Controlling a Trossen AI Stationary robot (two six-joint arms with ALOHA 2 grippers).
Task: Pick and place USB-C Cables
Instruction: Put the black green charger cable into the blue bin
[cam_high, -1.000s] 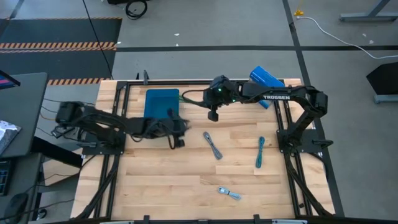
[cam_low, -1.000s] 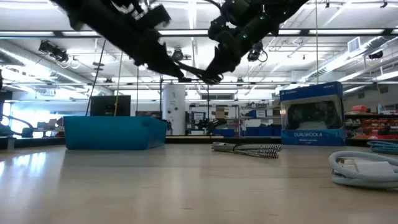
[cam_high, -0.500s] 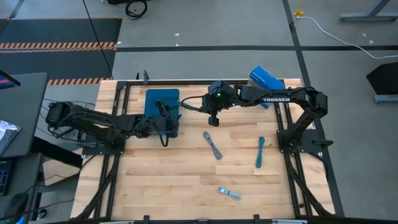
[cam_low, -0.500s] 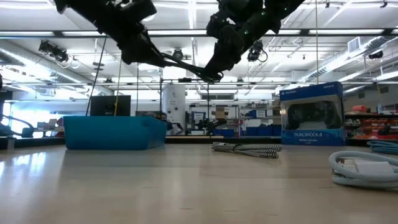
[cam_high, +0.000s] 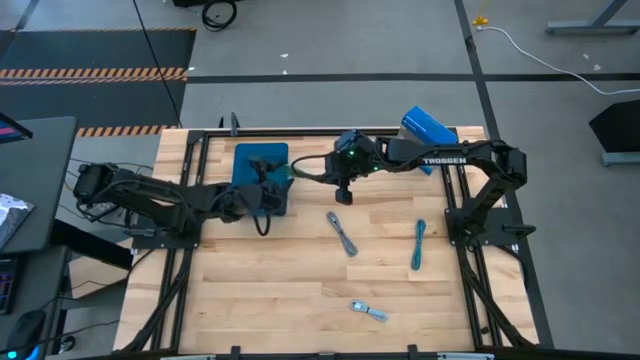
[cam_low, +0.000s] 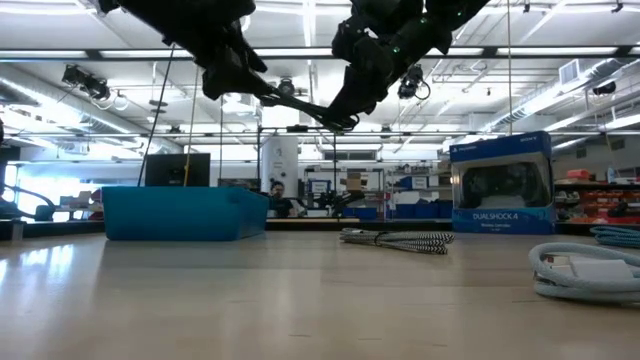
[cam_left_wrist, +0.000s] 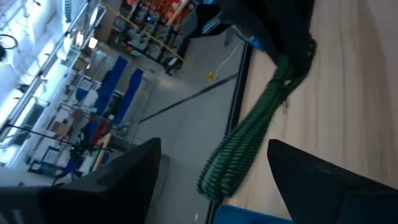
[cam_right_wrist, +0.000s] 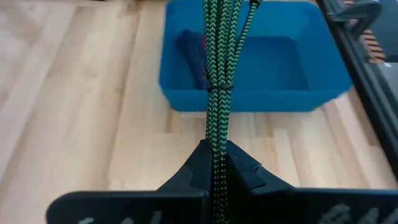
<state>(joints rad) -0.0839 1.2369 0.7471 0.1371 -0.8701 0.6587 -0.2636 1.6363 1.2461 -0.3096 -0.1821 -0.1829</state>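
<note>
- Pale wooden tabletop (cam_high: 290, 290) framed by black rails, carrying everything below.
- Blue rectangular plastic tray (cam_high: 255, 160) near the far edge, toward the left; purple and magenta coiled cables (cam_right_wrist: 191, 53) lying inside against one wall.
- Blue-and-white cardboard box (cam_high: 428, 127) at the far right corner, upright in the low view.
- Right pincer (cam_high: 343, 190) raised above the tabletop just right of the tray, fingers pressed together on a dark green braided coiled cable (cam_right_wrist: 217, 74); bundle reaching out from the fingertips toward the tray, its far end over the tray's rim.
- Left pincer (cam_high: 272, 192) over the tray's near right corner, fingers spread wide, flanking the green bundle's free end without touching it in the left wrist view.
- Grey coiled cable (cam_high: 342, 233) flat on the tabletop near the middle.
- Teal coiled cable (cam_high: 418, 245) well to its right.
- Pale blue-silver coiled cable (cam_high: 369, 311) near the front edge, apart from the others.
</note>
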